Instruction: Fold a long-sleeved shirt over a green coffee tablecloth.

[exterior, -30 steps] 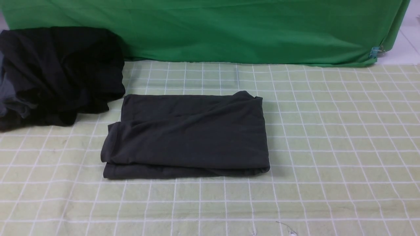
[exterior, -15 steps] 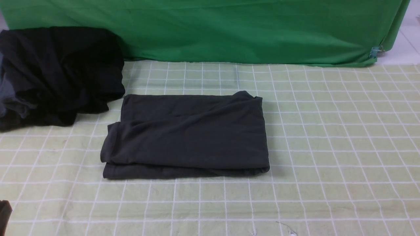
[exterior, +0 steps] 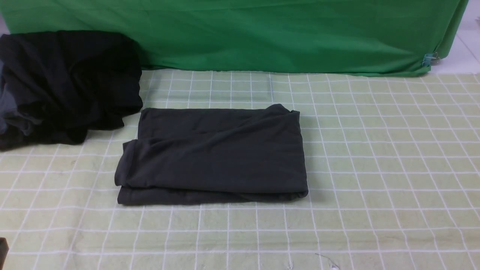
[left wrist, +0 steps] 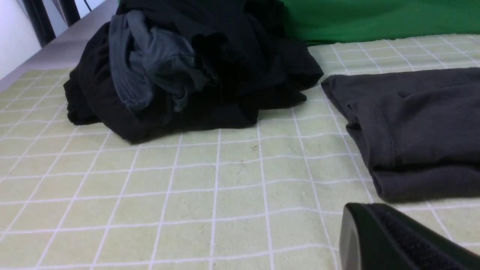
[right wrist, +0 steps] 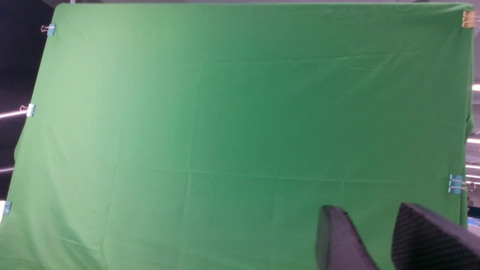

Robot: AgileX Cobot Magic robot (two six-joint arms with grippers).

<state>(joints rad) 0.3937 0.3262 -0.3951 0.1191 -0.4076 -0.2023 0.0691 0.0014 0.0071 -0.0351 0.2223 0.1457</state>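
My left tool sits low at the near left edge of the front view, its fingers pressed together and holding nothing. My right tool is raised and tilted upward, its two dark fingers parted by a narrow gap, gripping nothing.

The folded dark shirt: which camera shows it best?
The front view: the whole long-sleeved shirt lies folded on the green coffee tablecloth. The left wrist view catches only one end. The right wrist view misses it.
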